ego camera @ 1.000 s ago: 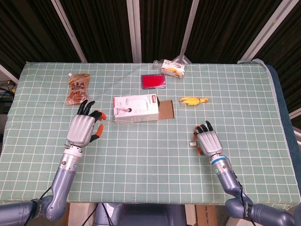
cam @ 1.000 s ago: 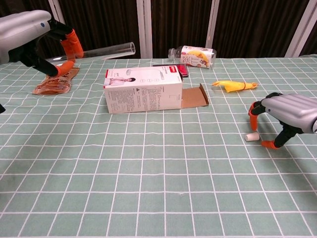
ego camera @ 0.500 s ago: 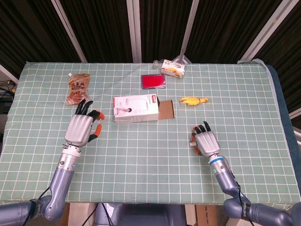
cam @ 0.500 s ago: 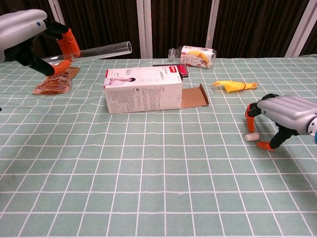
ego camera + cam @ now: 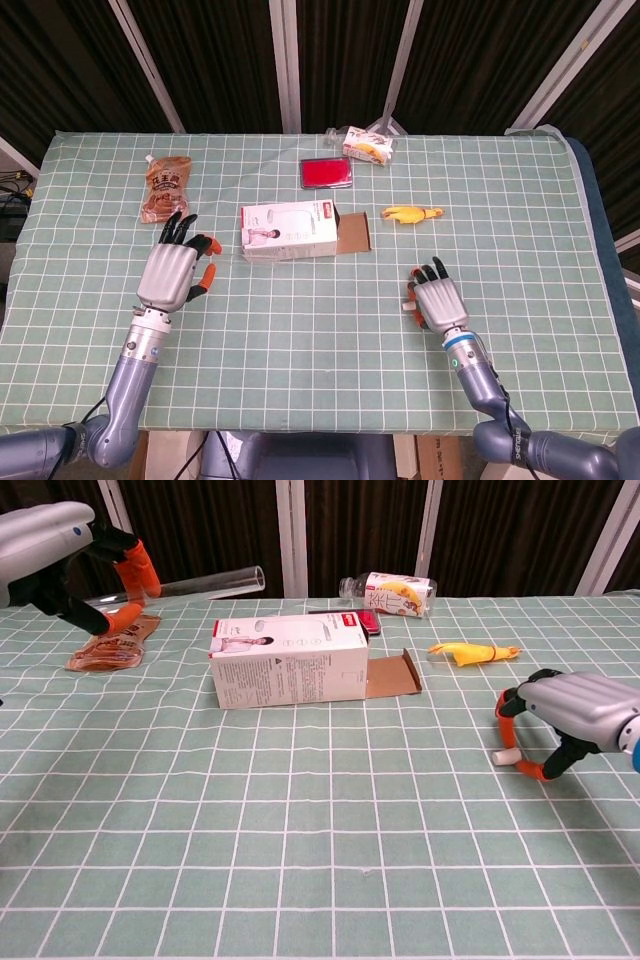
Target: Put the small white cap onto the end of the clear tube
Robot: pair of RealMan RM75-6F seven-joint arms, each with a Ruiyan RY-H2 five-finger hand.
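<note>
Two hands are busy. The left hand (image 5: 70,550) holds the long clear plastic tube (image 5: 200,583) up at the far left. The right hand (image 5: 570,708) has closed in around the small white cap (image 5: 507,752) on the near right of the green checked cloth (image 5: 300,830), so a pick-up looks close.
</note>
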